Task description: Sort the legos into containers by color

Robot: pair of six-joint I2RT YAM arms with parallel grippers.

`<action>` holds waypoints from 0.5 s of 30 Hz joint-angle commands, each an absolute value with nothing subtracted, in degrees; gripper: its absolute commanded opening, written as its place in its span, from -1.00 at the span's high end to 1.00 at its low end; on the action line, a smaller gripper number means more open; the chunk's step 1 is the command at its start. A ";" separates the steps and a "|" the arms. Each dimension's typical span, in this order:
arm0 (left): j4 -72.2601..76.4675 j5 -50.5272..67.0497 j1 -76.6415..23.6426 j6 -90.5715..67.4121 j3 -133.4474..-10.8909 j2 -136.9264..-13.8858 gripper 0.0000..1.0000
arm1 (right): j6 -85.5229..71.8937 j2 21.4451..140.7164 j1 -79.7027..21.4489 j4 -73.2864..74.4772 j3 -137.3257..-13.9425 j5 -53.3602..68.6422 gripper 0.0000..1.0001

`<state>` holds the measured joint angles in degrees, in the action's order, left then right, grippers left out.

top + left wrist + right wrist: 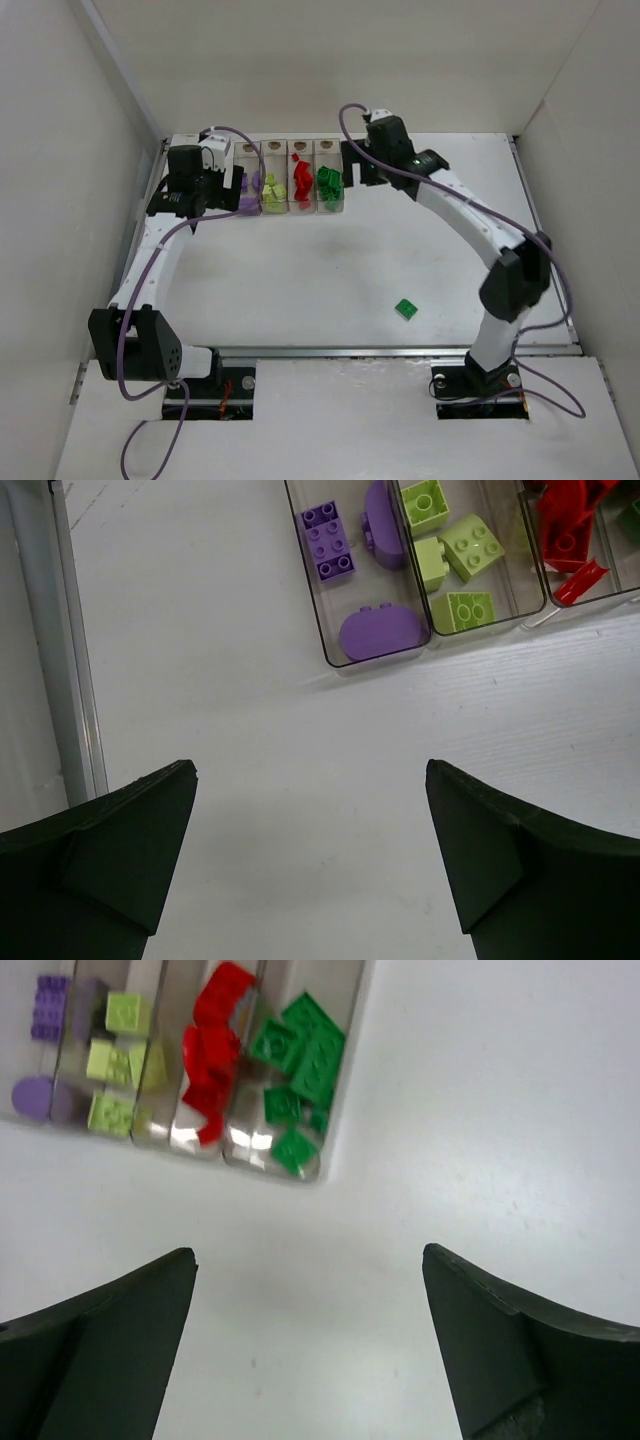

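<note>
Distance is what matters here: one loose green brick (405, 309) lies on the table (300, 280) at lower right of centre in the top view, well apart from both grippers and from the bins (273, 150) at upper centre. It is out of both wrist views. It sits turned like a diamond against the table edges; its long axis is too small to tell.

The right gripper (310, 1345) hangs just beside the right end of the bins, its fingers (500, 1340) spread wide and holding nothing. The brick lies below it in the top view, toward that arm's base, so the right arm looks the nearer one for the pick. That arm is stretched far up the frame, elbow at right.

The left gripper (310, 865) is also wide and empty, at the left end of the row near the purple bin. The bins hold purple, yellow-green, red and green bricks, left to right.
</note>
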<state>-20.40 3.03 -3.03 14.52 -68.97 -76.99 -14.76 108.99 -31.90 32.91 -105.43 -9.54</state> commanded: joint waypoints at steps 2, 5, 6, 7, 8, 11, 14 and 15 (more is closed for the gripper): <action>-19.16 3.78 -2.90 14.85 -69.70 -75.85 -0.96 | -16.07 98.11 -31.73 48.99 -88.36 -10.63 -1.00; -19.69 4.31 -2.90 14.33 -69.70 -76.55 -0.96 | -17.48 94.32 -34.01 56.22 -77.48 -8.97 -1.00; -19.69 4.92 -2.90 14.33 -69.70 -77.16 -0.96 | -18.36 94.31 -34.97 57.55 -75.78 -8.27 -1.00; -19.69 4.92 -2.90 14.33 -69.70 -77.17 -0.96 | -19.15 94.31 -36.46 58.96 -74.72 -8.26 -1.00; -19.69 5.62 -2.90 14.33 -69.70 -77.69 -0.96 | -19.68 94.31 -37.00 61.24 -73.49 -8.26 -1.00; -19.69 6.94 -2.90 13.80 -69.70 -78.22 -0.96 | -19.69 94.31 -37.53 61.79 -71.64 -8.79 -1.00; -19.69 8.08 -2.90 13.27 -69.70 -78.22 -0.96 | -19.69 95.62 -37.53 61.26 -71.10 -7.21 -1.00; -19.69 8.09 -2.90 13.27 -69.70 -78.22 -0.96 | -19.17 96.23 -37.53 61.26 -70.58 -7.21 -1.00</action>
<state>-20.45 5.89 -3.03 14.24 -68.97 -78.72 -18.39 96.82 -37.89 59.92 -70.00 -7.86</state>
